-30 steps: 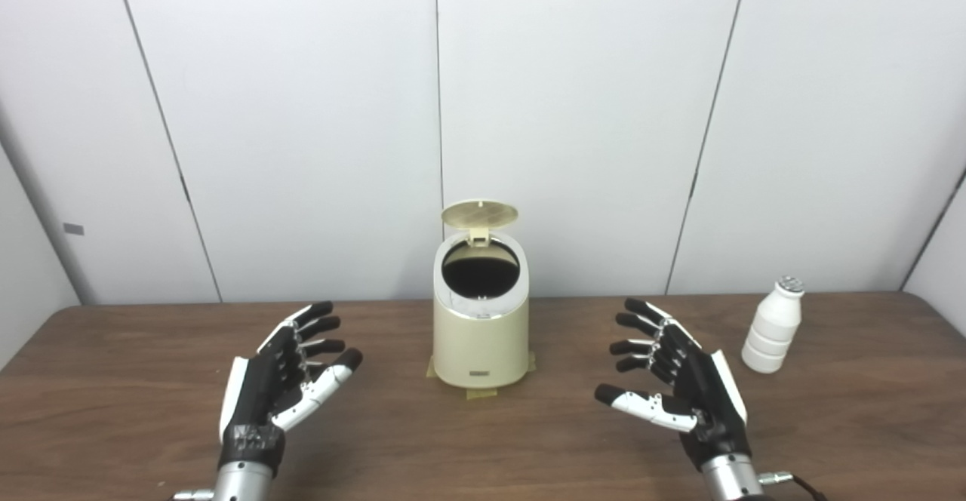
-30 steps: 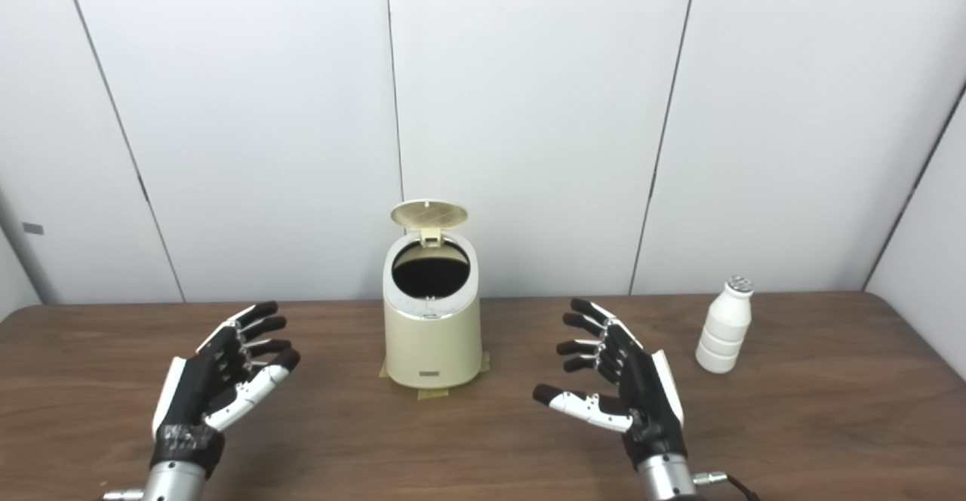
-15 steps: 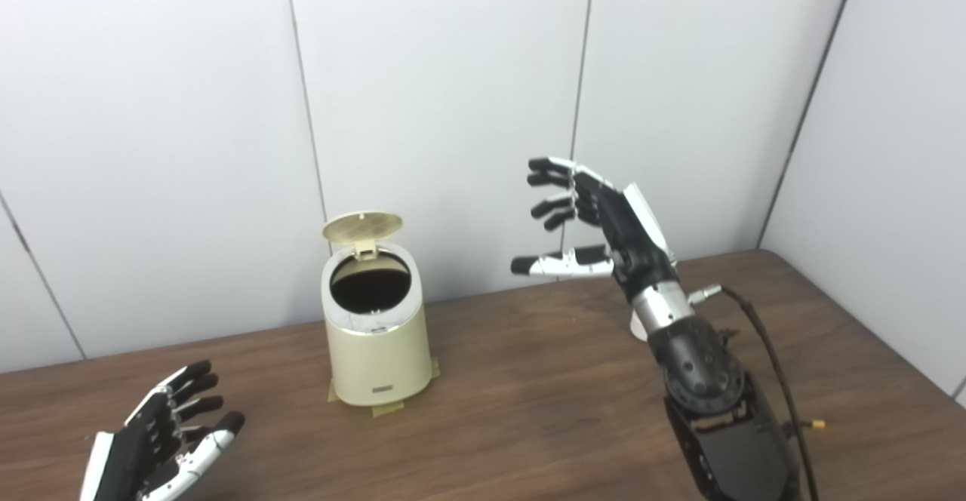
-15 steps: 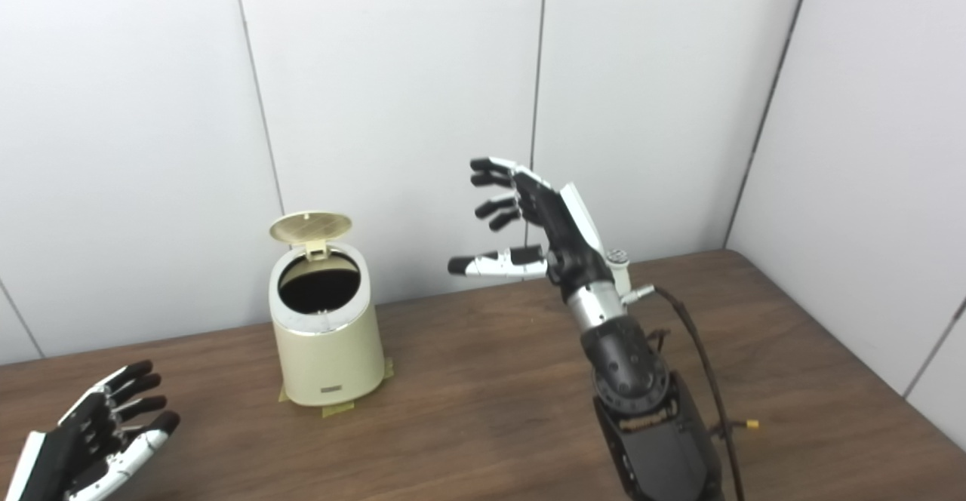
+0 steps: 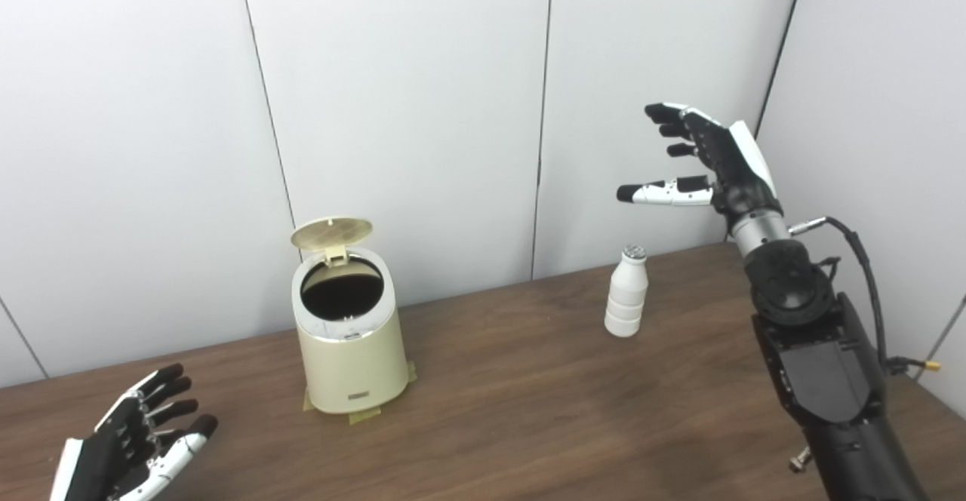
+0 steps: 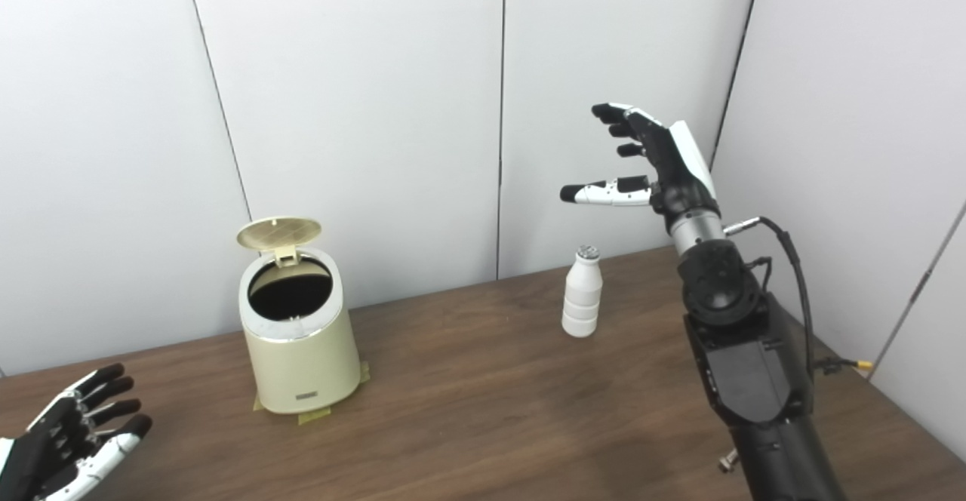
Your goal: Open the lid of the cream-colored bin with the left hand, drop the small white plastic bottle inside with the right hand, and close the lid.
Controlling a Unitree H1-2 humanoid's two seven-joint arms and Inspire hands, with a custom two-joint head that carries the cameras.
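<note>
Toward the tabletop's (image 5: 528, 410) far edge, right of centre, the small white plastic bottle (image 5: 626, 293) stands upright, long axis vertical, cap up. Its label, if any, is unreadable. Right hand (image 5: 706, 165) hangs high above it, fingers spread, holding nothing. Cream-colored bin (image 5: 351, 342) stands well apart to the left, lid (image 5: 332, 232) raised at its back; the small front plate is illegible. Left hand (image 5: 128, 448) hovers spread, empty, near the front-left corner.
</note>
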